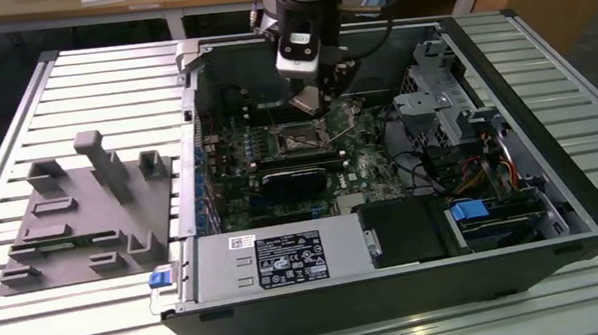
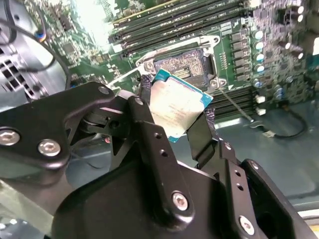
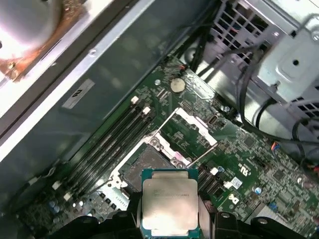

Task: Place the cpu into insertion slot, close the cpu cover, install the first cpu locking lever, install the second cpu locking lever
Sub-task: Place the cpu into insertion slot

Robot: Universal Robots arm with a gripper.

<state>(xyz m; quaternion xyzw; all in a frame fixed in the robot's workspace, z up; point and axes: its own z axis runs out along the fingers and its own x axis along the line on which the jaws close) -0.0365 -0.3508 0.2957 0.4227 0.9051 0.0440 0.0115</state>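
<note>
Up close in both wrist views, the jaws are pinching the cpu (image 2: 177, 107) by two opposite edges, their black fingers (image 2: 149, 144) pressing in on either side of it. Its dull grey metal top is facing the first wrist view, and its blue-green border is showing around the lid.

Just beyond the chip, the insertion slot (image 3: 142, 167) is lying open on the green motherboard (image 3: 249, 149), with its dark contact field bare. The cpu is hanging tilted over the slot and is not sitting in it. Past the slot, the cpu cover (image 3: 197, 124) is lying swung back on its hinge, a silvery frame with the board showing through its square window. A thin locking lever (image 2: 237, 107) is sticking out free beside the slot. The long black memory slots (image 3: 107, 144) are running in parallel alongside the slot. Farther on, a round coin battery (image 3: 177, 85) is sitting near the case wall.

In the exterior view, the arm (image 1: 307, 4) is reaching down into the open computer case (image 1: 561, 193), with the jaws hovering over the slot near the board's middle. A black card (image 1: 294, 180) is lying just beside the slot, and a metal drive cage (image 1: 434, 99) is standing toward the exterior view's right. The grey power supply box (image 1: 274, 259) is occupying the case's edge nearest the camera.

The case is resting on a slatted metal tabletop (image 1: 96, 80). On the exterior view's left, a grey fixture (image 1: 77, 227) with upright holders is sitting just beside the case.
</note>
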